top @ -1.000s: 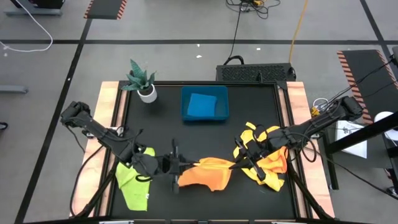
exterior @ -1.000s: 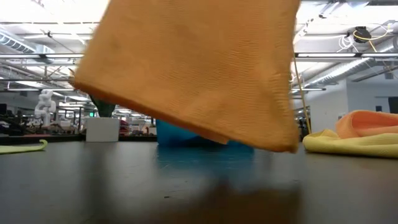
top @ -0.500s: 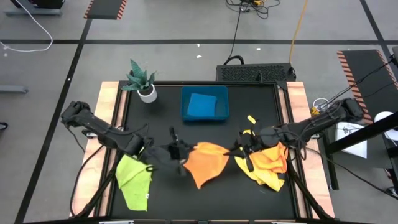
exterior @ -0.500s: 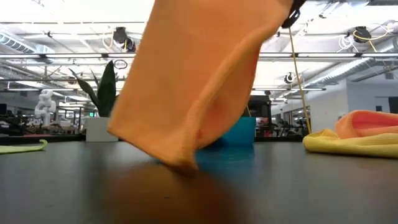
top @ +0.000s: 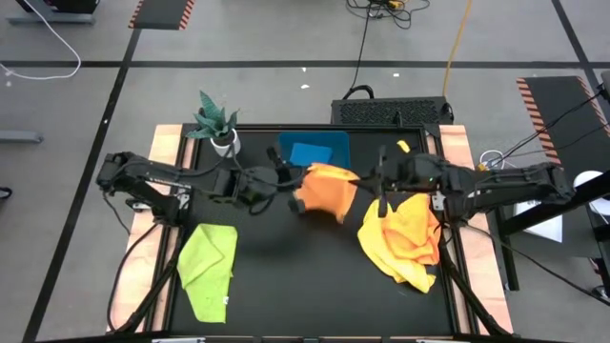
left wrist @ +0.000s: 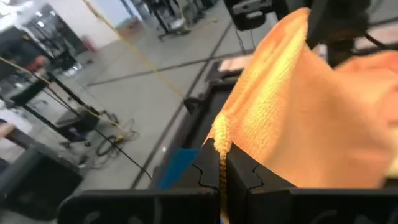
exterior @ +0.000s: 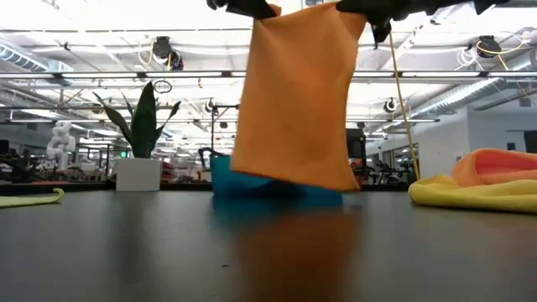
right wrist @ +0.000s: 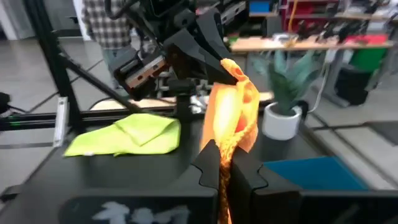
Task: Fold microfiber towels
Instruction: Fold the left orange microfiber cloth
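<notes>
Your left gripper (top: pixel 286 181) and right gripper (top: pixel 374 179) are each pinched tight on a top corner of the orange towel (top: pixel 324 192), which hangs clear of the table (top: pixel 286 276) in front of the blue tray (top: pixel 335 145). That tray holds a folded blue cloth (top: pixel 307 152).

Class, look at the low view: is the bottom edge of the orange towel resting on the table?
No. The orange towel hangs clear above the dark table, with the blue tray showing behind it.
</notes>
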